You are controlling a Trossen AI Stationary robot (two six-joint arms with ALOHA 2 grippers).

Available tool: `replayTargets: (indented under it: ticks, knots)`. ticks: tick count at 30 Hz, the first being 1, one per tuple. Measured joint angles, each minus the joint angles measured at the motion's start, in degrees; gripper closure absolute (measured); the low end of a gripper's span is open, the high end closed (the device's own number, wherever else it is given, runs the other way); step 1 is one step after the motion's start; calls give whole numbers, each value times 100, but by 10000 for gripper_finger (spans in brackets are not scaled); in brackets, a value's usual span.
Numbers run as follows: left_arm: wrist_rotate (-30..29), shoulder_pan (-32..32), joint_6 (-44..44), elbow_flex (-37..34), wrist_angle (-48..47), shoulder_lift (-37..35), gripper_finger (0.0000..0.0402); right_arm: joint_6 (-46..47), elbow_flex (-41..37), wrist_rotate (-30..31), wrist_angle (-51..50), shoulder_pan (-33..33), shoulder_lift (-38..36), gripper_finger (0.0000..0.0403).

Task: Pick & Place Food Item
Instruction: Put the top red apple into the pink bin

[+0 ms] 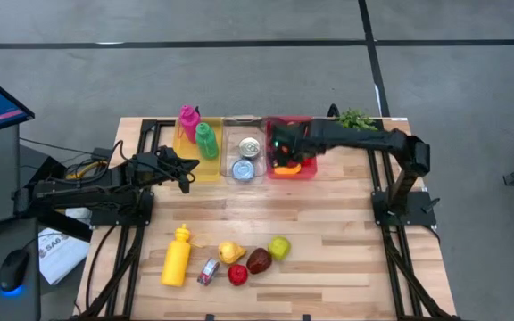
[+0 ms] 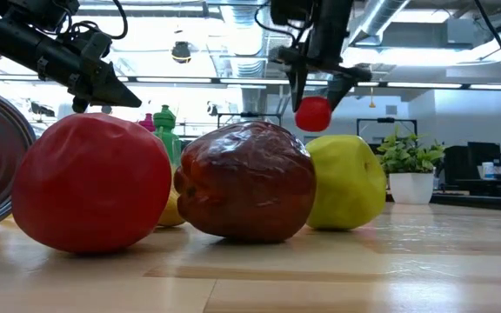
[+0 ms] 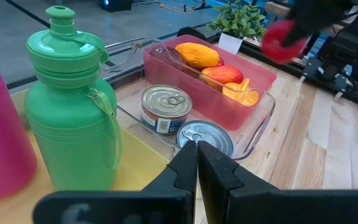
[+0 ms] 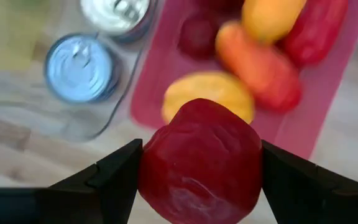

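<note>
Hovering above the pink bin (image 1: 303,171) at the table's far edge: right gripper (image 4: 201,163), clamped on a red fruit (image 4: 199,158). Bin already holds several fruits. Remaining near the front edge: apples, lemon (image 1: 230,252). Left gripper (image 3: 196,163), together, idle by the yellow bin (image 1: 186,153).

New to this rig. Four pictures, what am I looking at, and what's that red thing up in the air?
Two robot arms at a wooden table. One camera looks down from overhead, one sits at table height, and one rides on each wrist. The right gripper holds a red fruit above the pink bin of toy food. The left gripper is shut, empty, near the green bottle in the yellow bin. Two cans sit in the clear bin. More fruit and a yellow bottle lie at the front.
</note>
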Motion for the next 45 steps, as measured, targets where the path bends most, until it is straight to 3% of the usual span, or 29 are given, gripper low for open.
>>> replayTargets:
  ticks: [9, 12, 16, 24, 27, 36, 41, 45]
  knots:
    - [0, 0, -23, 0, 0, 0, 399, -2789, 27, -405, 121, -1230, 0, 121]
    - [15, 0, -419, 0, 2, 0, 399, -3831, 27, -453, 254, -1555, 1, 121]
    - [15, 1, -854, 0, 2, 0, 399, -5108, 27, -469, 566, -1911, 2, 121]
    - [9, 0, -904, 0, 2, 0, 399, -7119, 25, -476, 1057, -2415, 2, 121]
    - [4, 1, -916, 0, 3, 0, 399, -7311, 25, -620, 1275, -2634, 22, 121]
    - [-4, 2, -1369, 0, 9, 0, 399, -6977, 23, -1944, 1388, -3576, 24, 121]
    - [-37, 0, -1364, 0, 9, 0, 399, -6937, 23, -2039, 1518, -3622, 26, 121]
    - [-440, 1, -1361, 0, 7, 0, 399, -6924, 23, -2039, 1611, -3605, 26, 121]
